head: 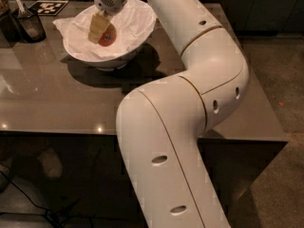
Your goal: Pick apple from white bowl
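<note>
Gripper (100, 32) sits inside the white bowl (118, 61) on the surface (71, 99), the apple (109, 36) clenched in its jaws and being lifted, so extraction is under way.

Upper left, a dark cup (30, 26) holds a utensil (17, 3), black-and-white marker (47, 7) nearby, both on the glossy table (61, 106).

Glossy white bowl (112, 61) lined with crumpled matt tissue paper (135, 18). The smooth-skinned apple (109, 37) has a faint sheen. The gripper (100, 30) — tan, matt — sits inside the bowl gripping the apple. The arm (209, 65) is smooth white plastic, the table (57, 99) polished and reflective.
</note>
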Controlling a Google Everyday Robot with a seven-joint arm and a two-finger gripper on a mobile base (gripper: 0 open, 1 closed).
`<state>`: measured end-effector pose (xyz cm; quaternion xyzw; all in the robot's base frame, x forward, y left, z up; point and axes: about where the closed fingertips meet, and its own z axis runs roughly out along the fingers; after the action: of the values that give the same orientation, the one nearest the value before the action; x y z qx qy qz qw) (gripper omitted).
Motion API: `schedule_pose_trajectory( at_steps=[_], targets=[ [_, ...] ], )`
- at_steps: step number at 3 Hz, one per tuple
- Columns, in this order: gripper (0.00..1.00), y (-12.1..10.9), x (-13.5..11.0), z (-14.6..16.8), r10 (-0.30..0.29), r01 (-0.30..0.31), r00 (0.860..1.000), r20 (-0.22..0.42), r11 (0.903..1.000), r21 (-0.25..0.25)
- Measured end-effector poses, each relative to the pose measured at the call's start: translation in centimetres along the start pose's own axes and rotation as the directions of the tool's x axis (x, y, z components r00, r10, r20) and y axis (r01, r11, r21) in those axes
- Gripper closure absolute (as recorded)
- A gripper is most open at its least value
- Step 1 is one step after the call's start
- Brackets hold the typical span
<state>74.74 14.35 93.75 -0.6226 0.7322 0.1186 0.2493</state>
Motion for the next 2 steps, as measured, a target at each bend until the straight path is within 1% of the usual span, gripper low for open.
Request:
schedule_pose_trajectory(
  at_steps=[1, 2],
  targets=[
    [1.00, 0.4, -1.2, -1.2, -0.017, 0.017, 1.000, 0.012, 0.9998, 0.002],
    [1.00, 0.8, -3.1, -3.9, -0.048, 0.047, 0.999, 0.026, 0.9984, 0.031]
  ],
)
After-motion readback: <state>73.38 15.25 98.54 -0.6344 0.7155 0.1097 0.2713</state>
